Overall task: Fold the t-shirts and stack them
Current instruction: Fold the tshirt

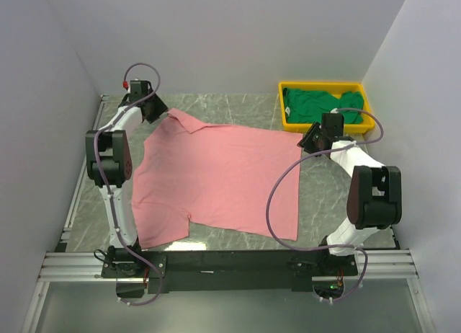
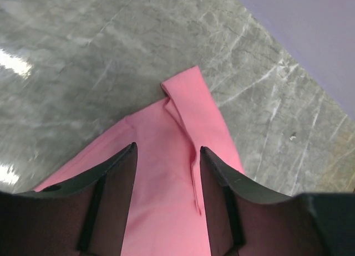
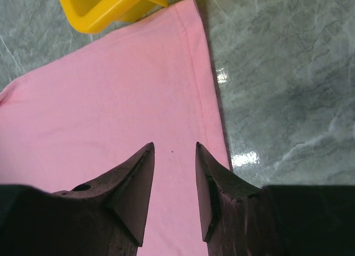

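Left jaws: apart, over a sleeve (image 2: 183, 101) of the pink shirt (image 1: 216, 178), at the end far from the tray (image 1: 324, 86). Right jaws: apart, over the hem corner beside the tray. Tray contents: crumpled green shirt (image 1: 317, 106). Pink shirt lies spread on the table (image 1: 238, 106). The right wrist and top external views show the hem meeting the tray's corner.
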`<state>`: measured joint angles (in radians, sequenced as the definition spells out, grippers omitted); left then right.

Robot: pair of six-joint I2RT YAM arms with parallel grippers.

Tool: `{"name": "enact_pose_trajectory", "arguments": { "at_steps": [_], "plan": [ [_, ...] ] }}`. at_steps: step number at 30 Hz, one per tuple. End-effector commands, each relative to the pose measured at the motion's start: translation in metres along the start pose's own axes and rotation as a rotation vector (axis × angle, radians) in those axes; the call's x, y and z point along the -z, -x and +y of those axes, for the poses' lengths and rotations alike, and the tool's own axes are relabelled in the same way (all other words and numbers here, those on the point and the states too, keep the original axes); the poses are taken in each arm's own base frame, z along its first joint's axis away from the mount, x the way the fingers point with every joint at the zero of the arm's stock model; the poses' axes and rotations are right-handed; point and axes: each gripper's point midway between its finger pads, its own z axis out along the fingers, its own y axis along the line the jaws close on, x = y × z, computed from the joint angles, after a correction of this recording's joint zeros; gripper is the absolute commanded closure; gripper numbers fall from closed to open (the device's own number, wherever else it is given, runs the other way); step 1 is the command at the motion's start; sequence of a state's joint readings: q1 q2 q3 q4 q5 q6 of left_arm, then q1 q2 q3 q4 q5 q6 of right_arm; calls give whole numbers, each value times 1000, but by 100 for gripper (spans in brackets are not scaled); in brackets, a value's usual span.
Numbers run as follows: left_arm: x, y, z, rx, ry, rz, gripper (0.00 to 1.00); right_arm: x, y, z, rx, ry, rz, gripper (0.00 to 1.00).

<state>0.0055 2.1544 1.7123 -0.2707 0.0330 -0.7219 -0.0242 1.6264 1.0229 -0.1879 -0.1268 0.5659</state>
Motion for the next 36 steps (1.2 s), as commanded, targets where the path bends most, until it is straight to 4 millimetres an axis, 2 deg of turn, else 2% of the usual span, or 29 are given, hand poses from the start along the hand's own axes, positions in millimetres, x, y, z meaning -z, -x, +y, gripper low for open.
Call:
{"name": "enact_pose_trajectory", "arguments": {
  "at_steps": [1, 2, 5, 6, 7, 8, 9, 11, 15, 21, 28, 36],
  "plan": [
    [-16, 21, -19, -14, -59, -62, 46, -1, 21, 15, 25, 53, -53, 57],
    [-19, 28, -21, -18, -65, -78, 46, -2, 20, 16, 29, 57, -48, 57],
    [-35, 29, -18, -31, -68, -108, 47, -5, 17, 16, 33, 64, -38, 58],
    [-41, 26, -16, -35, -67, -107, 47, -5, 17, 16, 33, 68, -37, 58],
    [-44, 16, -26, -55, -83, -101, 47, -6, 16, 15, 32, 68, -32, 58],
    [-46, 19, -28, -59, -93, -113, 47, -6, 16, 17, 33, 72, -31, 58],
    [-55, 13, -24, -63, -83, -100, 48, -7, 15, 16, 33, 70, -31, 58],
    [-59, 11, -27, -63, -91, -91, 47, -7, 14, 15, 33, 68, -28, 58],
    [-75, -4, -20, -44, -82, -47, 47, -8, 15, 15, 25, 66, -31, 58],
    [-84, -14, -15, -32, -83, -23, 48, -6, 17, 15, 24, 63, -39, 58],
    [-90, -16, -12, -35, -81, -31, 50, -11, 18, 16, 12, 64, -34, 59],
    [-99, -17, -13, -37, -98, -32, 62, -14, 18, 16, 10, 62, -28, 59]
  ]
}}
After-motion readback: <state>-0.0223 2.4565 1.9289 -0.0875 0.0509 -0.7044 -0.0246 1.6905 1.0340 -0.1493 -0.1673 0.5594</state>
